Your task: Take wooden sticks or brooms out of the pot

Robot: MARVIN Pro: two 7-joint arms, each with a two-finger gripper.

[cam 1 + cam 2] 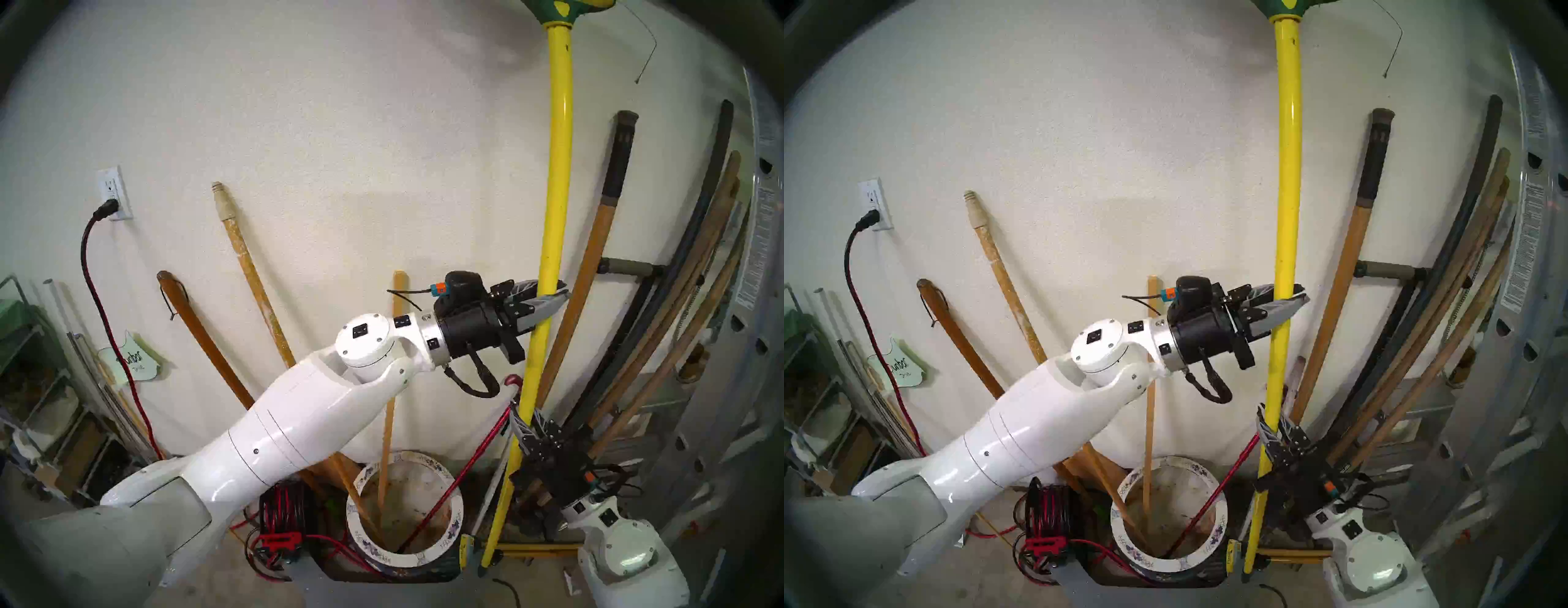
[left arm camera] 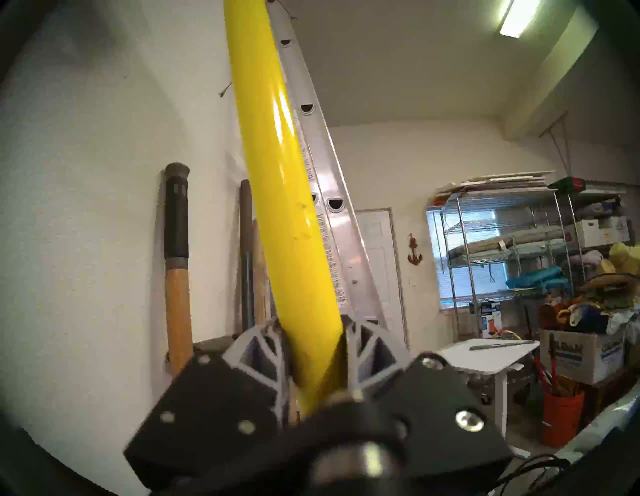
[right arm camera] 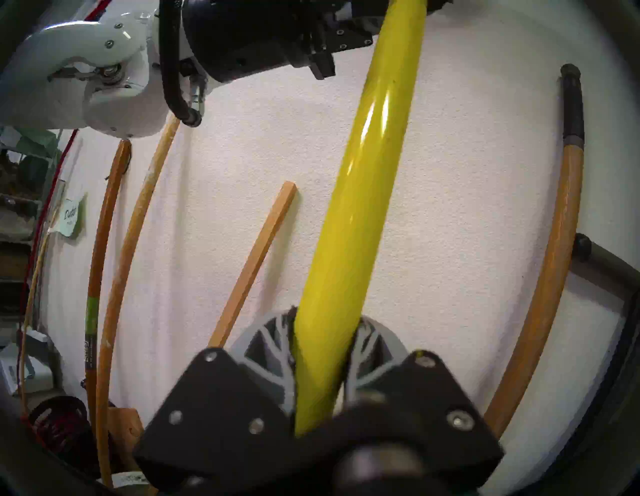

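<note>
Both arms have the broom [image 1: 556, 178] by its yellow handle. The left gripper [image 1: 547, 297] has its jaws clenched on it high up, and the right gripper [image 1: 528, 424] clamps it lower down. The broom is upside down, head at the top, its handle end in the air just right of the pot [image 1: 456, 501]. The pole [image 1: 254, 280] and the slat [image 1: 388, 424] stand in the pot, leaning on the wall.
</note>
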